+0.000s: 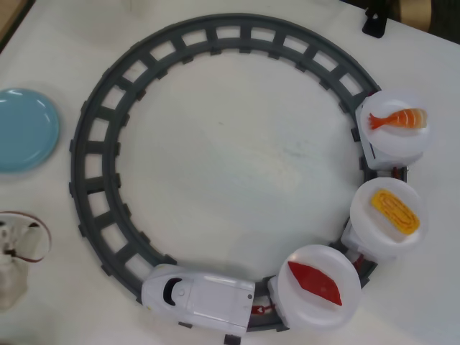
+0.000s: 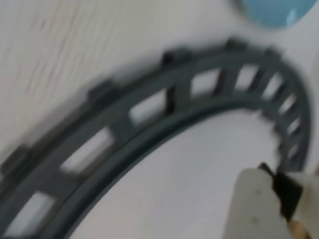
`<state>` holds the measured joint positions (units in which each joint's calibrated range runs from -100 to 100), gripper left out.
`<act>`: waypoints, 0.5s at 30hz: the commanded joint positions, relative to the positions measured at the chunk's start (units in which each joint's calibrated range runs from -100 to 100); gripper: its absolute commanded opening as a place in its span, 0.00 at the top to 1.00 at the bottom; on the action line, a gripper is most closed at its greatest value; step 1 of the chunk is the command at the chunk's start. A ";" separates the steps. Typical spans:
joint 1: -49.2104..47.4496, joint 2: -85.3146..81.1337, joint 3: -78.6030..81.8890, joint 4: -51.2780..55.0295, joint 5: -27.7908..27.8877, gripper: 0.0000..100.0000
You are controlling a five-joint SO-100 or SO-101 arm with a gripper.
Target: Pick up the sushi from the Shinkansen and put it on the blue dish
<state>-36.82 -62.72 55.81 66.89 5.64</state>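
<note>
Overhead view: one Shinkansen (image 1: 198,296), three white plates (image 1: 315,286) (each with sushi (image 1: 314,282)); end effector (image 2: 264,204) state unclear.

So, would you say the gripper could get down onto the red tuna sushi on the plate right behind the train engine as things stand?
Probably yes. The sushi lies uncovered on its white plate, with nothing over or against it. The gripper is only partly in the overhead view, at the left edge, and the blurred wrist view shows track, table and part of the blue dish, so it is not there yet.

No legible text, label, brand, number or sign appears in the overhead or wrist view.
</note>
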 commanded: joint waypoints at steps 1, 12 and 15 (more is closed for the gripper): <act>9.71 9.34 -9.19 1.52 -1.30 0.97; 37.17 33.23 -26.95 6.44 -5.27 0.95; 40.52 37.79 -33.00 9.25 -6.58 0.92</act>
<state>0.29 -28.05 30.47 74.03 0.21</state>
